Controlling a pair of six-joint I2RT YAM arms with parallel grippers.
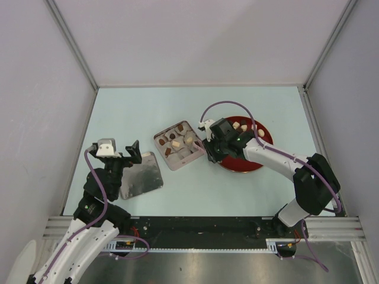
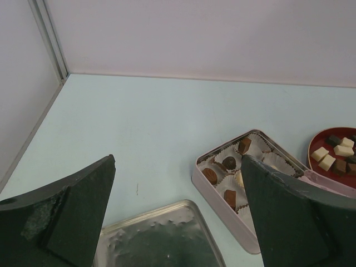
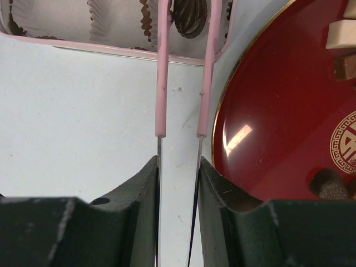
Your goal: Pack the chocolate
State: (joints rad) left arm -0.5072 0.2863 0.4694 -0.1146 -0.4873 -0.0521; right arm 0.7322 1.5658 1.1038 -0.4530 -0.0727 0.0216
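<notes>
The square tin (image 1: 159, 139) holds several chocolate chunks (image 1: 172, 144) in white paper cups. It also shows in the left wrist view (image 2: 222, 207). More cream and brown chunks (image 1: 240, 126) lie on the red plate (image 1: 267, 137). My right gripper (image 3: 178, 167) is shut on pink tongs (image 3: 163, 83), between tin and plate. The tong tips reach into the tin's near corner on either side of a dark chocolate (image 3: 189, 19) in a cup. My left gripper (image 2: 178, 161) is open and empty above the tin's lid (image 2: 161, 239).
The silver lid (image 1: 142, 177) lies flat left of the tin. Cream chunks (image 3: 340, 33) and a dark chunk (image 3: 334, 186) sit on the plate (image 3: 278, 111) right of the tongs. White walls enclose the table on three sides.
</notes>
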